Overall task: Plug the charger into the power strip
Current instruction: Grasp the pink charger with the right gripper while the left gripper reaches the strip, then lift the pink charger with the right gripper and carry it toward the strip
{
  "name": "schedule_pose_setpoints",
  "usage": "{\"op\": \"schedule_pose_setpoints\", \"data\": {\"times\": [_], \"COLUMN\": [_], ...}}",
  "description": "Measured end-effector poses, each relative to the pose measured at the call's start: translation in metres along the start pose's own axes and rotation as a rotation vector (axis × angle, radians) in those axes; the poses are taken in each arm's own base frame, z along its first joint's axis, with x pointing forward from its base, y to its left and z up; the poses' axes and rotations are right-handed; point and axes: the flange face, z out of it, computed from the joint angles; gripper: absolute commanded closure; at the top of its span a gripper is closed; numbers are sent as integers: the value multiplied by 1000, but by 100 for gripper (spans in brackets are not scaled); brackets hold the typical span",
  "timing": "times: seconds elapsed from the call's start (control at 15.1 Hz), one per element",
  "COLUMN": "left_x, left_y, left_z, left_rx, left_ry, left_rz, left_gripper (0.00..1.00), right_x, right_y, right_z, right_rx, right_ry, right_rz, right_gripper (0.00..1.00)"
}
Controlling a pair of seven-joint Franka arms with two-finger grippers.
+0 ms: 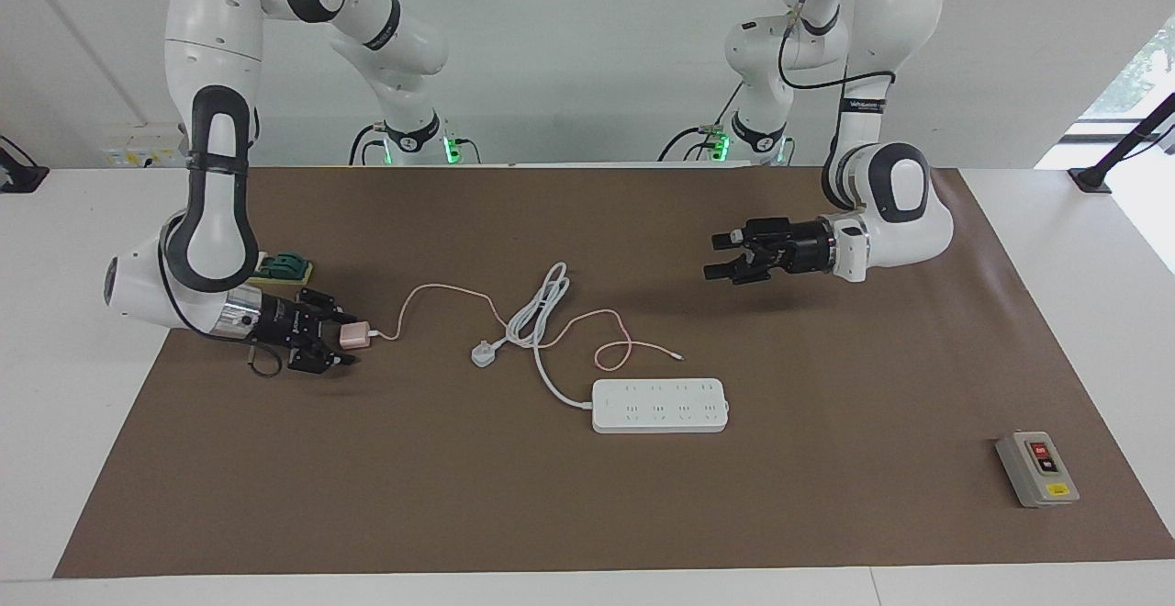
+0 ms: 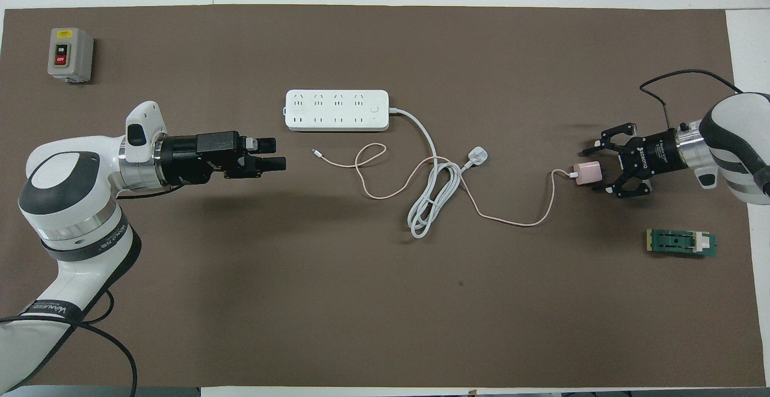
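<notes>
Facing view: the right gripper [image 1: 341,340] is lying low over the brown-covered counter [image 1: 587,514] at the right arm's end, its fingers straddling the small pale pink cube-shaped charger [image 1: 353,335]; whether they are clamping it cannot be told. The long flat white power strip [image 1: 660,405] is resting mid-counter. The left gripper [image 1: 721,256] is waiting above the counter, fingers apart.

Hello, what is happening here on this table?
The right gripper is at the pink charger, fingers around it and closing, at the right arm's end of the table. The charger is not yet plugged in: the power strip lies mid-table with free sockets. The left gripper waits open, in the air above the mat.
</notes>
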Motion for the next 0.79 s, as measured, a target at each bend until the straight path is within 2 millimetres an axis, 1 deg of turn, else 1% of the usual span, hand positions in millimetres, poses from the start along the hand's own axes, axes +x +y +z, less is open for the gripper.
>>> {"op": "schedule_pose_setpoints", "data": {"times": [0.07, 0.13, 0.2, 0.26, 0.66, 0.79], "left_x": [1, 1, 1, 1, 0, 0], "left_y": [1, 3, 3, 4, 4, 5], "left_z": [0, 0, 0, 0, 3, 4], "left_rx": [0, -1, -2, -2, -5, -8], "left_ry": [0, -1, -2, -3, -11, -16], "left_rz": [3, 6, 7, 8, 8, 7], "left_gripper": [0, 0, 0, 0, 0, 0], "right_x": [0, 0, 0, -1, -2, -11], "right_y": [0, -1, -2, -2, -3, -11], "right_z": [-1, -4, -5, -6, -6, -8], "right_rx": [4, 8, 11, 11, 8, 11], "right_ry": [0, 2, 4, 3, 2, 8], "right_rz": [-1, -4, -8, -11, -68, -90], "right_gripper": [64, 73, 88, 99, 100, 100]}}
